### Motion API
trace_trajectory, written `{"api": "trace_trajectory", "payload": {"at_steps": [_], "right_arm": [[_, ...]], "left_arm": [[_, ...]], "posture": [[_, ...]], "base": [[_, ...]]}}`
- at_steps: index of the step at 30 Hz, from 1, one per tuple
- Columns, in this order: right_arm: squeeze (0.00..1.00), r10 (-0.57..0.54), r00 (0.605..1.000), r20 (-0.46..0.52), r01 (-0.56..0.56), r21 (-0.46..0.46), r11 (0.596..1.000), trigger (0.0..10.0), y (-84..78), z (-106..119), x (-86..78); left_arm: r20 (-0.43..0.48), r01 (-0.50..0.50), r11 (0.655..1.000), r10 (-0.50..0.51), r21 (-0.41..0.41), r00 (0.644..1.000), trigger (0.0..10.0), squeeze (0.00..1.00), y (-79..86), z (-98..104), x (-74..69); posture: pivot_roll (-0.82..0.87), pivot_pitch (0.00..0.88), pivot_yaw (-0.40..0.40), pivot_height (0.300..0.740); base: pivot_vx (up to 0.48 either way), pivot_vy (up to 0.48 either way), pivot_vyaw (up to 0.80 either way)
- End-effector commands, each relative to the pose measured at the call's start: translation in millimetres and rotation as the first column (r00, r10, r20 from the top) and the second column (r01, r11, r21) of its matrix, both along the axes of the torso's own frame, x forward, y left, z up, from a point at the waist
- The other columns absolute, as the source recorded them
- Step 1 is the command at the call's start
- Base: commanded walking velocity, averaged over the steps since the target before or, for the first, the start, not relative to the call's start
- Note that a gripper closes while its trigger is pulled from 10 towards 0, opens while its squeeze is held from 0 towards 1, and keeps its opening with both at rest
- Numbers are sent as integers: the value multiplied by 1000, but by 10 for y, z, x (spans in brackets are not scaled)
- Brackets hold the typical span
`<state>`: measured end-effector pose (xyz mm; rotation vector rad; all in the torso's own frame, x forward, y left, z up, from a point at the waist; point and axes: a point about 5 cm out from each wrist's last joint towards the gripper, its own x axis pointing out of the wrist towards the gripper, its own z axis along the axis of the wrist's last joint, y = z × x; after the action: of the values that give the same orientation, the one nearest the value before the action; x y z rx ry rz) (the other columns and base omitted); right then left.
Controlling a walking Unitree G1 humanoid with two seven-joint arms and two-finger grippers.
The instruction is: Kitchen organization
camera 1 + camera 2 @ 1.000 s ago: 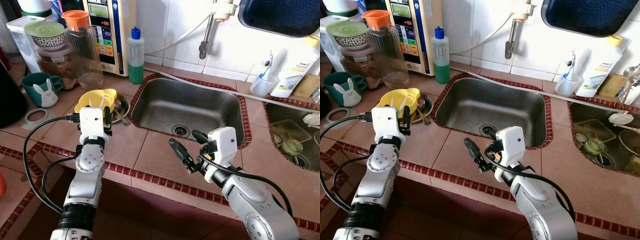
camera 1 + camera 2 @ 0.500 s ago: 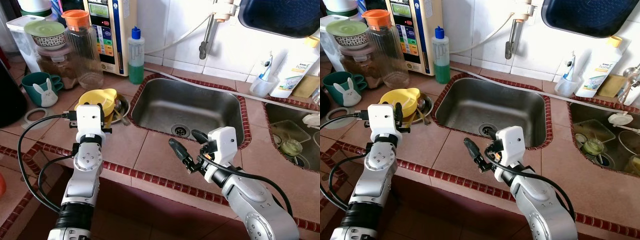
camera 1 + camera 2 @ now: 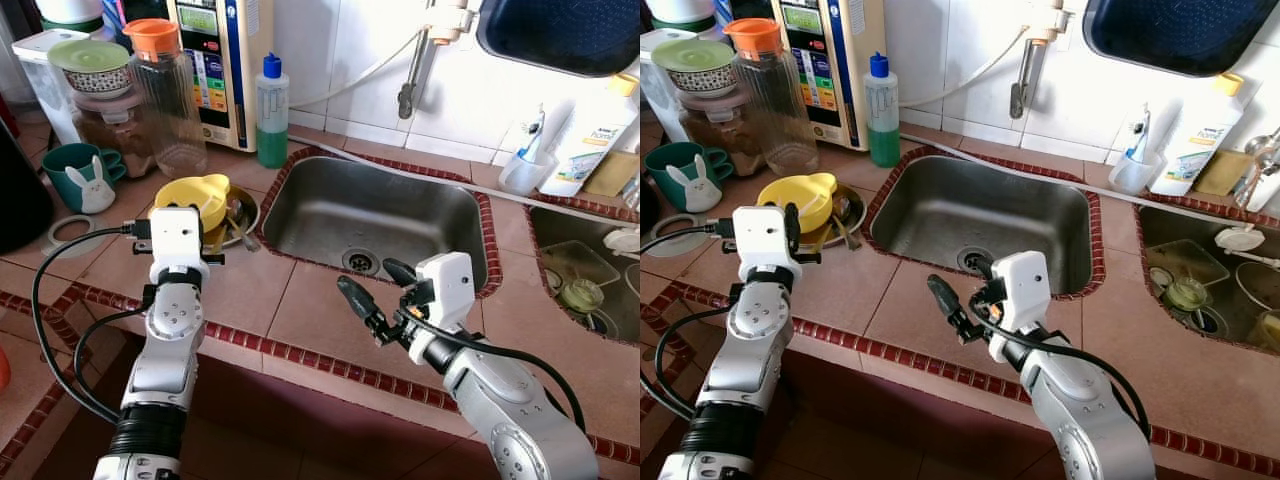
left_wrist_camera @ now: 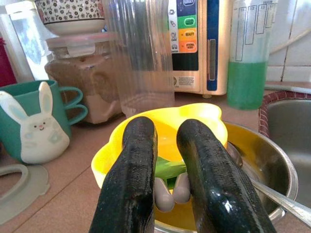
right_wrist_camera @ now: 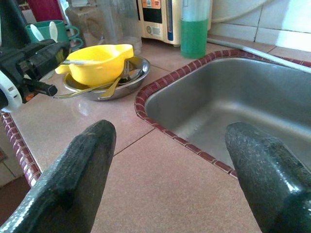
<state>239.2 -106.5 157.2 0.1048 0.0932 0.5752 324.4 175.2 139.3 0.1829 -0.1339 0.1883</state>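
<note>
at yellow bowl (image 4: 165, 128), left tool (image 4: 165, 194) narrowed

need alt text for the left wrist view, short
The left gripper, its two black fingers nearly together with a narrow gap, points at a yellow bowl sitting in a metal bowl on a tiled counter. Behind stand a teal bunny mug, a clear pitcher, a green soap bottle and a panelled appliance.

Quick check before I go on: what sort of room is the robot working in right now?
Most likely a home kitchen: a steel sink set in a tiled counter, a dish soap bottle beside it, and a yellow bowl waiting nearby.
</note>
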Motion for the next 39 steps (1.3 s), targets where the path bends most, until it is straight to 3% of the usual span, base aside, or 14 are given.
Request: {"api": "trace_trajectory", "payload": {"at_steps": [1,3,4,5,7,8,9,16,19,23,32,33,34,39], "right_arm": [[0,-7,1000,21,7,-5,1000,10000,-17,56,4],[0,-7,1000,22,7,-4,1000,10000,-17,59,5],[0,-6,1000,22,7,-4,1000,10000,-17,58,6],[0,-6,1000,22,6,-4,1000,10000,-17,57,6],[0,-6,1000,22,6,-5,1000,10000,-16,56,8],[0,-6,1000,22,6,-5,1000,10000,-15,57,8],[0,-6,1000,23,6,-5,1000,10000,-15,58,9],[0,-18,1000,24,18,1,1000,10000,-23,55,25],[0,-82,996,22,81,43,996,10000,-91,81,110],[0,-196,981,7,193,135,972,10000,-250,164,296],[0,-320,947,10,311,208,927,10000,-463,280,504],[0,-332,943,11,321,221,921,10000,-481,307,543],[0,-336,942,13,325,228,918,10000,-487,320,562],[0,-354,935,-25,343,314,885,10000,-510,394,664]], "left_arm": [[60,8,999,-10,32,998,0,0,-32,147,24],[110,23,997,-31,77,993,0,0,-66,257,32],[122,28,996,-39,90,992,4039,0,-76,286,34],[138,32,993,-47,110,989,4039,0,-88,321,37],[175,39,989,-64,145,982,5961,0,-115,397,37],[180,39,988,-65,150,982,9608,0,-118,412,40],[182,35,988,-63,150,981,10000,0,-118,425,41],[244,63,985,-102,163,964,10000,0,-191,602,52],[295,239,968,-249,70,922,10000,0,-444,802,68],[348,485,870,-431,-84,833,10000,0,-776,1022,61],[366,622,664,-504,-415,782,10000,0,-925,1031,63],[341,638,575,-545,-512,766,10000,0,-987,952,57],[341,643,548,-556,-535,758,10000,0,-1009,928,45],[331,716,536,-645,-447,689,10000,0,-1121,856,-66]], "posture": [[111,0,-61,740],[112,0,-62,740],[112,0,-62,740],[112,0,-62,740],[114,0,-62,740],[114,0,-62,740],[114,0,-62,740],[118,0,-63,740],[126,0,-66,740],[133,0,-67,740],[141,0,-63,740],[144,0,-61,740],[144,0,-61,740],[147,0,-59,740]], "base": [[0,0,0],[0,0,0],[0,0,0],[0,0,0],[0,0,0],[0,0,0],[0,0,0],[0,0,0],[0,0,0],[0,0,0],[0,0,0],[0,0,0],[0,0,0],[0,0,0]]}}
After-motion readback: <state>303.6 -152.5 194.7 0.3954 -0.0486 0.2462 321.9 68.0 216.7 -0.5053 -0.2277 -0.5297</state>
